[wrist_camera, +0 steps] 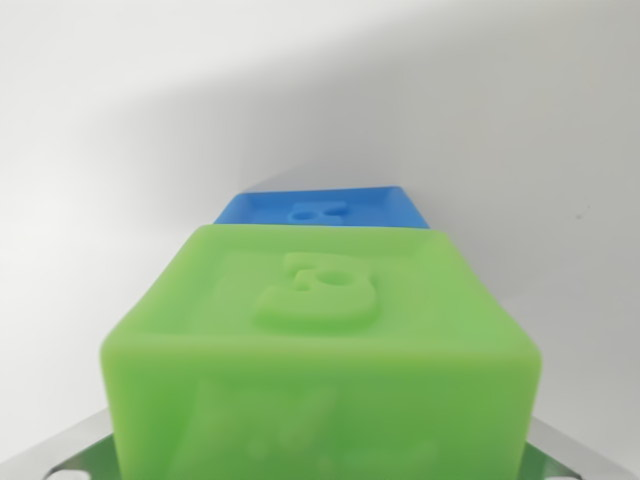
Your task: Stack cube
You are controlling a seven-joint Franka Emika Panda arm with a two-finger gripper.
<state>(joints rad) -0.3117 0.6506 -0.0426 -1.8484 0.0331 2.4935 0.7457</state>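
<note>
The fingers are not showing here; only grey metal point(70, 448) of the gripper is peeking out at the bottom corners, so whether they are clamping the green cube point(320, 350) cannot be told. That cube is filling the lower half of the wrist view, its embossed face turned up toward the camera, edges running squarely away. Beneath it, a blue cube point(325, 209) is lying on the white surface point(120, 120), mostly hidden by the green one. Nothing else is crowding them.
</note>
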